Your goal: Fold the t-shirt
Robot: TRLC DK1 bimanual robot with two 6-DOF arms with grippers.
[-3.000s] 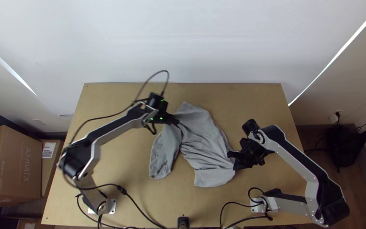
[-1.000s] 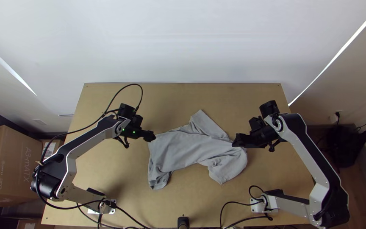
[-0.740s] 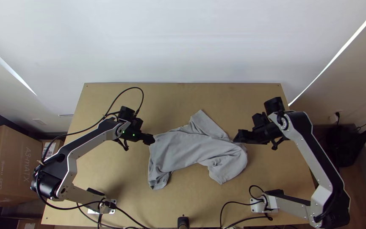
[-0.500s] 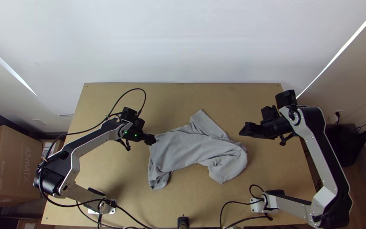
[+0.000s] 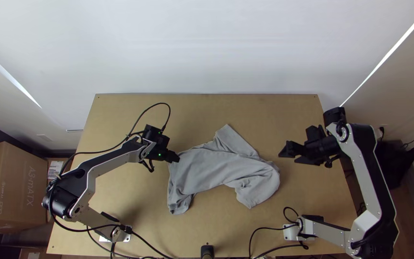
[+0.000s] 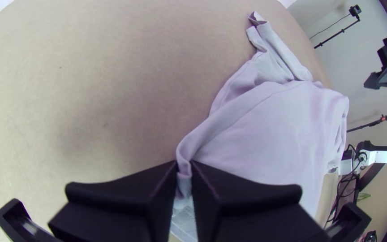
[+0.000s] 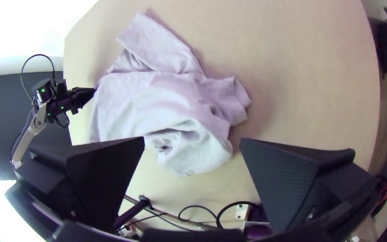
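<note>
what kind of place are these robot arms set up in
It looks like a robot test bench in an ordinary room, perhaps a lab or office: two arms stand at a bare wooden table with cables trailing from them, a plain white wall lies behind, and cardboard boxes are stacked beside it.

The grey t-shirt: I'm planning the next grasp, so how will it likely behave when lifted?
The t-shirt will probably be floppy, since it lies in soft wrinkles. It looks light, being thin cloth. Lifted by the edge pinched in the left hand, it would likely sag and bunch rather than keep its shape.
</note>
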